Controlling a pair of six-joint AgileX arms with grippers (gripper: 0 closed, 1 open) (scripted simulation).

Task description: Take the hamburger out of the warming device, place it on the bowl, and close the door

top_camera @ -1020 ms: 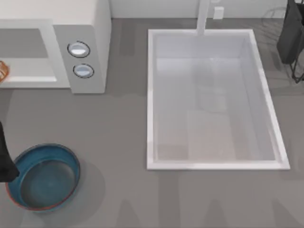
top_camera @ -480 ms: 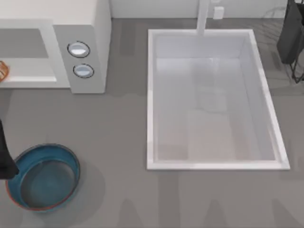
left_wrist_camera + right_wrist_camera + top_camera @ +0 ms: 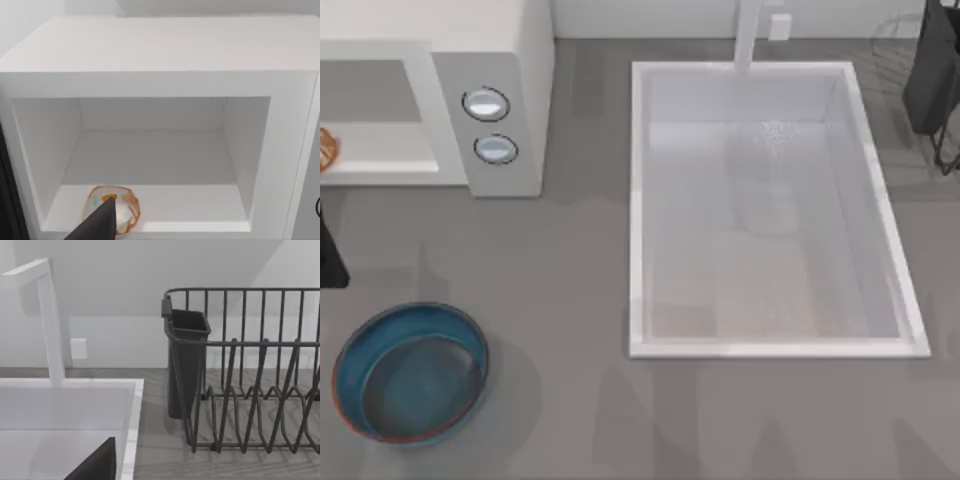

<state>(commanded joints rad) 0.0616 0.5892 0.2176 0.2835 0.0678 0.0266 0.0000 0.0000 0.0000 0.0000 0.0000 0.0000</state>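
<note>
My left gripper [image 3: 328, 262] sits at the table's left edge in the top view, between the warming device [image 3: 490, 60] beyond it and the bowl [image 3: 412, 372] on its near side, touching neither. I cannot tell whether its fingers are apart or together; the left wrist view gives just one dark fingertip [image 3: 100, 222] at the frame's edge.

From above, the hamburger [image 3: 327, 148] is a sliver of orange-brown at the frame's edge, on the cavity floor just ahead of my left gripper. My left wrist view shows what the top view cuts off: the whole rectangular cavity, smooth matte white walls and floor, with the hamburger [image 3: 111, 203] as a rounded cream lump with orange edging, lying at the front of the floor towards one side wall, just past my fingertip.

One hamburger, one bowl, two round silver-rimmed knobs [image 3: 486, 104] on the grey panel. The bowl is round, shallow, glossy blue-teal with a thin reddish rim.

My right arm [image 3: 932, 70] is out of the top view. Its wrist view shows a dark wire dish rack [image 3: 250, 370] with one square cup [image 3: 186, 365], a white faucet [image 3: 49, 320] and the corner of the white sink [image 3: 131, 425]; I cannot tell that gripper's state either.
</note>
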